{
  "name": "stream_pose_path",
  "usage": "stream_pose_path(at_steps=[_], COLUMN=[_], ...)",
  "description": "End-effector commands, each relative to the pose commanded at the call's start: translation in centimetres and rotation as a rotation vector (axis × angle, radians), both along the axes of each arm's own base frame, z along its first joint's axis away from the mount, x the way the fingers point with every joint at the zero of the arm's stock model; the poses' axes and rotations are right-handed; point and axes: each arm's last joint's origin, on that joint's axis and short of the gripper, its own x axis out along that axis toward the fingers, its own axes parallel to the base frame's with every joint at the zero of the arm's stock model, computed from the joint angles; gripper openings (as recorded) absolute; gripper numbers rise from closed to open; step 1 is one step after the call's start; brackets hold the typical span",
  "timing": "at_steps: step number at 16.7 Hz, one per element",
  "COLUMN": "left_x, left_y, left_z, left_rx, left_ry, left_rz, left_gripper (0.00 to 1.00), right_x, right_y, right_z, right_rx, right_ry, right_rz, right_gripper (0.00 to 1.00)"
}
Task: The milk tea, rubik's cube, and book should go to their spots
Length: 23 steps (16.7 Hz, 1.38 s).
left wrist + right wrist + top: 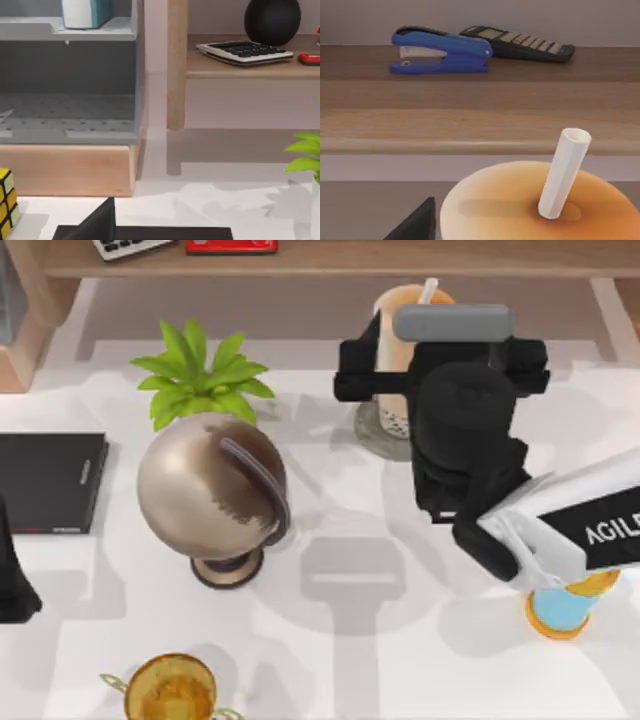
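Here my right gripper (pixel 392 365) sits at the back of the table, right of centre, its two dark fingers (pixel 356 380) set either side of the milk tea (pixel 398 340); whether they press the cup or stand just off it, I cannot tell. The cup stands upright on the round grey coaster (pixel 372 432), dark pearls showing at its base. From the right wrist camera, the orange-tan lid (pixel 520 205) and white straw (pixel 563 172) lie directly below, with a wooden shelf (pixel 470 110) behind carrying a blue stapler (pixel 442 51) and a dark calculator (pixel 520 42). My left arm (pixel 15 580) is parked at the left edge of the table, beside the flat black slab (pixel 50 483). The left wrist camera shows the rubik's cube (pixel 7 200) on the tabletop near a wooden base, and the light-blue book (pixel 85 12) standing on a grey shelf above. A globe (pixel 212 495) stands at the table's centre-left, a green plant (pixel 200 375) behind it, a gold trophy (pixel 170 690) at the front edge, and a short blue cylinder (pixel 560 610) partly under my right arm.
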Motion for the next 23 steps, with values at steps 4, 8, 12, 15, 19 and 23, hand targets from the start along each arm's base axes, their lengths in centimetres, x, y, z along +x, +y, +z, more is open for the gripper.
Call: stream_pose_path(at_steps=[4, 8, 12, 15, 19, 23], left_x=[0.0, 0.0, 0.0, 0.0, 0.0, 0.0], left_y=[0.0, 0.0, 0.0, 0.0, 0.0, 0.0], left_z=[0.0, 0.0, 0.0, 0.0, 0.0, 0.0], left_rx=[0.0, 0.0, 0.0, 0.0, 0.0, 0.0], left_ry=[0.0, 0.0, 0.0, 0.0, 0.0, 0.0], left_rz=[0.0, 0.0, 0.0, 0.0, 0.0, 0.0], left_gripper=[1.0, 1.0, 1.0, 1.0, 1.0, 1.0], right_x=[-0.7, -3.2, -7.7, -12.3, -17.9, -20.5], right_y=[-3.3, -8.8, -14.8, -18.7, -22.0, -23.3], right_z=[3.1, 7.0, 9.1, 9.3, 7.0, 3.2], right_rx=[-0.004, -0.007, -0.011, -0.001, 0.01, 0.008], right_ry=[-0.003, -0.005, 0.003, -0.015, -0.057, -0.048], right_rz=[0.001, -0.004, -0.003, 0.001, 0.008, 0.016], right_gripper=[1.0, 1.0, 1.0, 1.0, 1.0, 1.0])
